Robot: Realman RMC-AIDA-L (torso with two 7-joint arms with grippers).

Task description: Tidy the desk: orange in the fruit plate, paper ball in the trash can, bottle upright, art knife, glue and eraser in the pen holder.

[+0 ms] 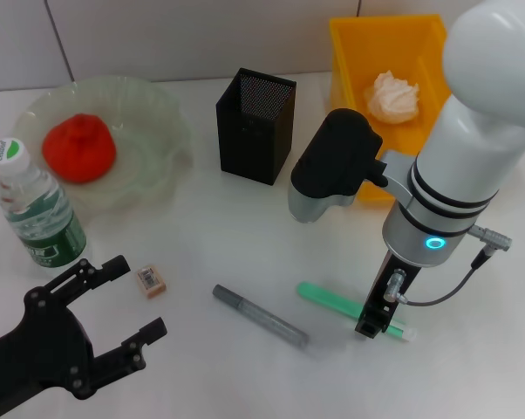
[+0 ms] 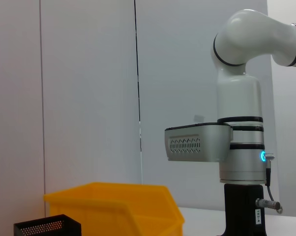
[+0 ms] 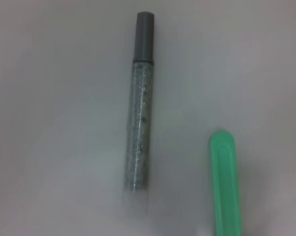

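My right end effector (image 1: 373, 320) sits on the green art knife (image 1: 332, 303), grip unclear; the slim handle could skid sideways.

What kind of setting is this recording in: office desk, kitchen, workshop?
Most likely a staged desk in a lab: a plain white tabletop against pale wall panels, with desk things laid out, namely a black mesh pen holder, an eraser and a yellow trash can.
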